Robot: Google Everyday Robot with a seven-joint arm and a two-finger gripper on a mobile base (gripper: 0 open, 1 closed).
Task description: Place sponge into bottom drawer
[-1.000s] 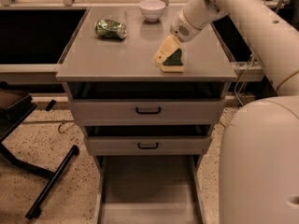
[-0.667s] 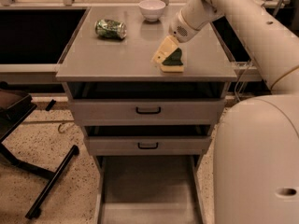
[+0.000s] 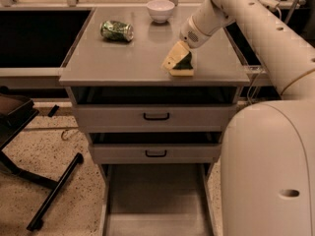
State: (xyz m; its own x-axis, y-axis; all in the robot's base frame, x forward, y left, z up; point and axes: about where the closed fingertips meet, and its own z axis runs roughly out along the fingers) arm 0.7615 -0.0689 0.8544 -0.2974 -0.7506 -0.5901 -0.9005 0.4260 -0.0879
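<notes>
The sponge, yellow with a dark green layer, lies on the grey cabinet top near its front right edge. My gripper reaches down from the upper right and its tip is at the sponge's left side, touching or very close to it. The bottom drawer is pulled out below, a long plain grey tray directly under the cabinet front. Nothing lies in the part of it I see.
A green dented can lies at the back left of the top and a white bowl at the back. Two shallower drawers with black handles stand slightly ajar. A black chair base is at left; my body fills the right.
</notes>
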